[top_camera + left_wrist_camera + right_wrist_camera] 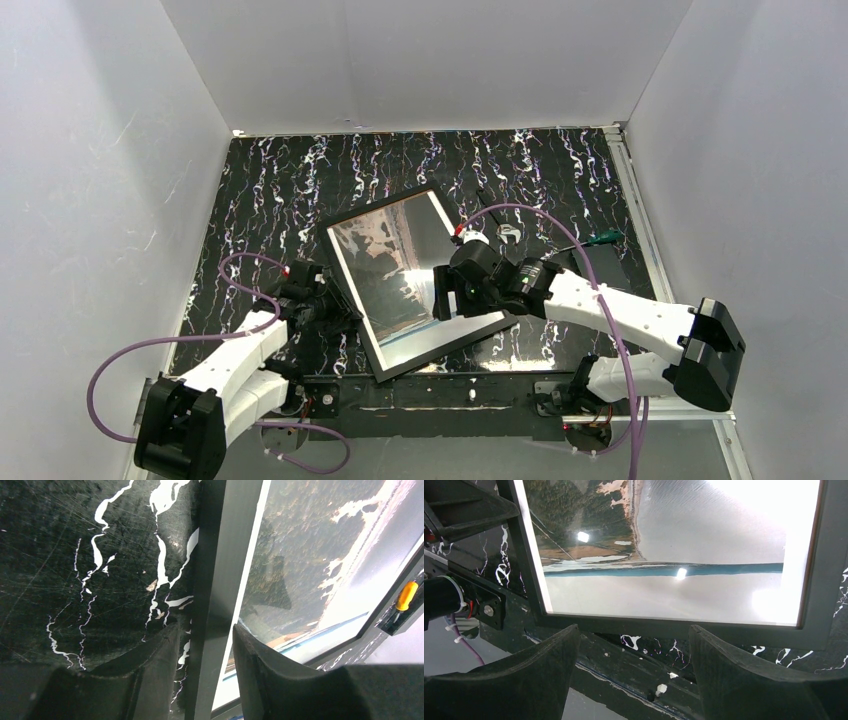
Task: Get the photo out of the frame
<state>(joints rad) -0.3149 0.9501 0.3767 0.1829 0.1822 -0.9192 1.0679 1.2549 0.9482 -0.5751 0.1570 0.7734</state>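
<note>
Black, thin-bordered frame flat and askew on marbled table, reaching from the left gripper across to the right gripper. Photo seated inside it, glossy face up, glare over the water. Between the left fingers: one long border of the frame, one finger outside it over the table, the other inside over the photo's white margin. Set close around that border, yet hard to say whether actually pinching it. Right jaws spread wide, gripping nothing, hovering low at another border, that border just beyond the fingertips, photo farther ahead.
</note>
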